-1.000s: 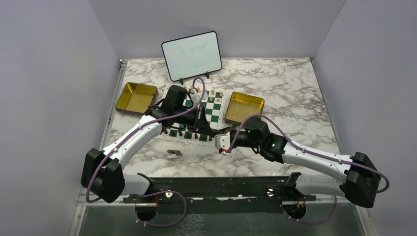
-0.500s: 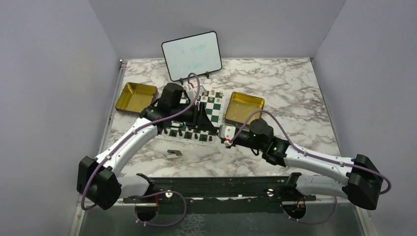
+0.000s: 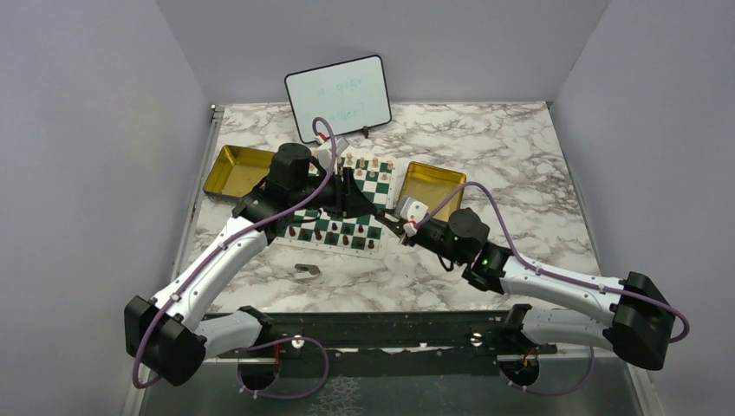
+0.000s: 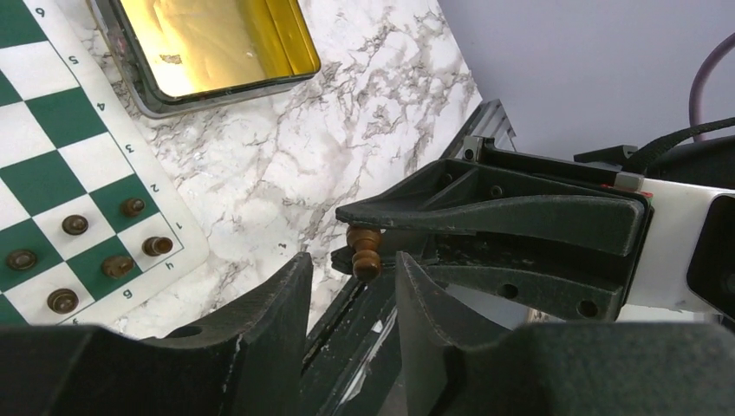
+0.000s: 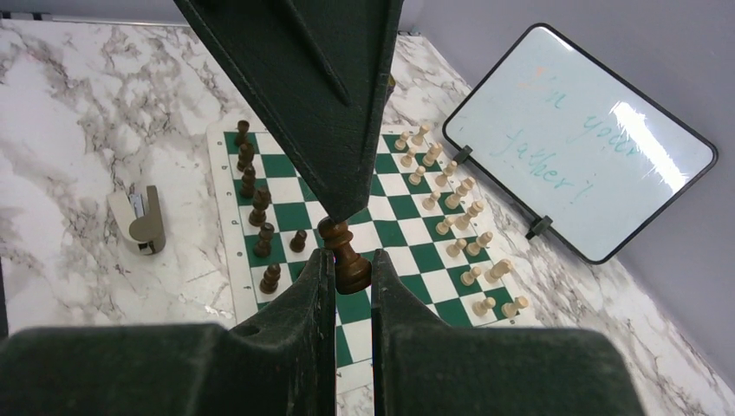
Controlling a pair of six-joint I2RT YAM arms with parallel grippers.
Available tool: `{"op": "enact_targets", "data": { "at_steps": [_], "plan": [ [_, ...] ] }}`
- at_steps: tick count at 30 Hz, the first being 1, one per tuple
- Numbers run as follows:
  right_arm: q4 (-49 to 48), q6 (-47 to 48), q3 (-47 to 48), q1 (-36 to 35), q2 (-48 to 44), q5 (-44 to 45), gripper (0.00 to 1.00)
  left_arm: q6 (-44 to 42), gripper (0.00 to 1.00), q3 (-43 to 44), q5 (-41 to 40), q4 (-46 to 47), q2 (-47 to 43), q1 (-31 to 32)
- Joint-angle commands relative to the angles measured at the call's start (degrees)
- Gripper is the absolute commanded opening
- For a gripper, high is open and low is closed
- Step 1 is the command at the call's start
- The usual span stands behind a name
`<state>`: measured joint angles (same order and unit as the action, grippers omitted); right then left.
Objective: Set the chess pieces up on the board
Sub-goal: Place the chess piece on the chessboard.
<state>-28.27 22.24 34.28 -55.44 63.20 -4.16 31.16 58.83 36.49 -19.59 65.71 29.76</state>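
Top view, board: the board (image 3: 371,196) is laid flat on the table (image 3: 520,173) between the left-hand tin (image 3: 243,173) and the right-hand tin (image 3: 431,186). Its left part is covered by the left arm (image 3: 234,247).
Top view, chess pieces: light pieces (image 3: 362,162) are ranged along the far edge and dark pieces (image 3: 334,232) along the near edge. Single figures are too small to be identified.
Top view, grippers: the left gripper (image 3: 360,206) and right gripper (image 3: 386,224) are seen tip to tip above the board's right edge. Jaw state cannot be judged here.
Left wrist, left gripper (image 4: 351,286): its fingers (image 4: 260,329) are cut off by the lower edge. They are parted, and nothing is clasped between them.
Left wrist, right gripper (image 4: 342,236): it is closed on a dark brown piece (image 4: 364,251), held in the air just beyond the parted fingers.
Left wrist, board (image 4: 43,173): only one corner is shown, with six dark pieces (image 4: 117,265) on it. The right-hand tin (image 4: 227,87) is cut off at the top.
Right wrist, dark brown piece (image 5: 340,236): its lower half is in view at the tips of the right gripper (image 5: 351,269) fingers. A left finger (image 5: 303,87) is seen tapering to a tip just above it; contact cannot be determined.
Right wrist, board (image 5: 407,208): a strip is hidden behind that finger. Light pieces (image 5: 451,195) are lined towards the whiteboard (image 5: 581,143), whose writing is faint but can be read. Dark pieces (image 5: 260,204) are lined towards the stapler (image 5: 139,221).
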Motion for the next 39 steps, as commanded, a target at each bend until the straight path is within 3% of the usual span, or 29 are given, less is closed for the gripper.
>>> {"op": "enact_targets", "data": {
  "at_steps": [1, 11, 23, 29, 35, 39],
  "plan": [
    [-3.4, -2.7, -0.3, -0.3, -0.4, 1.2, 0.01, 2.5, 0.38, 0.2, -1.4, 4.0, -0.7, 0.3],
    [-4.1, -4.7, 0.6, -0.3, 0.9, 2.2, 0.01, 6.1, 0.33, -1.8, 1.3, 7.8, -0.6, 0.3],
    [-6.0, -5.7, 0.2, -0.3, 1.1, 3.9, 0.01, 5.6, 0.40, -3.6, 0.4, 7.9, -0.7, 0.3],
    [-6.4, -6.1, 0.5, -0.3, 1.5, 3.8, 0.01, 6.7, 0.30, -3.5, 1.8, 9.2, -0.5, 0.3],
    [-6.7, -6.9, 0.7, -0.4, 2.4, 5.7, 0.01, 7.2, 0.12, -3.7, 2.4, 9.1, -0.7, 0.3],
    [-6.7, -7.5, 0.3, -0.3, 2.5, 5.9, 0.09, 6.6, 0.06, -3.5, 0.9, 7.9, -0.8, 0.3]
  ]
}}
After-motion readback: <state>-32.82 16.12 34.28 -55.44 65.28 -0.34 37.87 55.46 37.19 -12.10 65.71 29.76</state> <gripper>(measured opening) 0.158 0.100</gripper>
